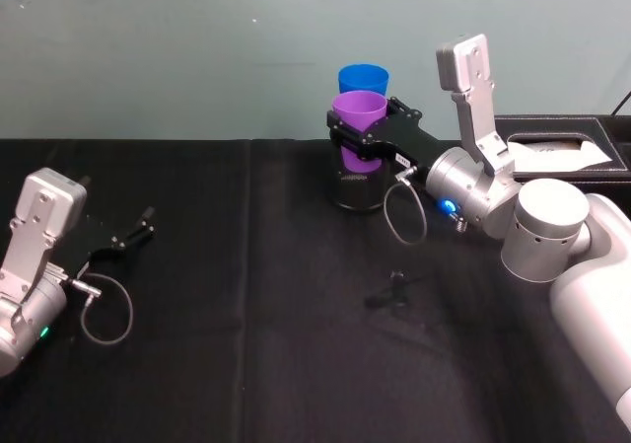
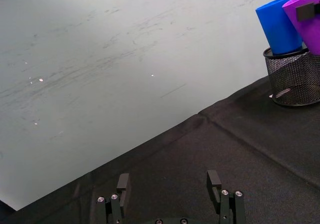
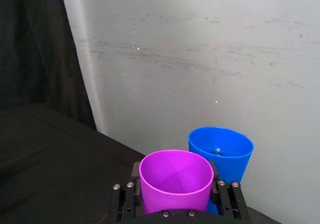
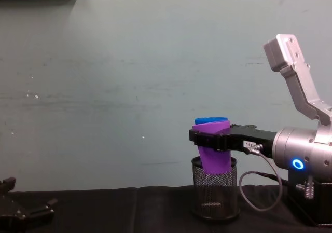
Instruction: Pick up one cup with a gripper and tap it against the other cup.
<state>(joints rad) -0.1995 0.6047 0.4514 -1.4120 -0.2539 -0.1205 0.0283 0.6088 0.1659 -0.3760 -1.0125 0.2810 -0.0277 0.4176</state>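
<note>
Purple plastic cup [image 1: 357,117], wide at the top and narrow at the bottom, is in my right claw [image 1: 357,135]. The claw is squeezed on it, one black flat finger on each side, a bit below the rim. The cup hangs with its open mouth up. From the side it leans a little. Its bottom dips at the top of a black mesh pen pot [image 1: 357,191], which sits far back on the black cloth table [image 1: 246,315].

The bright blue plastic cup [image 1: 363,78] stands in that mesh pot, mouth up too. It is smooth and plain, and looks a bit smaller than the purple one. It lies just past the purple cup, on the far side, behind the right finger of my claw. The two cups are side by side and very close. I cannot tell if they touch yet.

I think a small push away from me would bump purple against blue. A hard push could tip the mesh pot, so I think it should be soft.

My left claw [image 1: 133,236] rests low at the near left, well apart from both cups. Its fingers are spread and hold nothing. My right arm is much closer to the cups.
</note>
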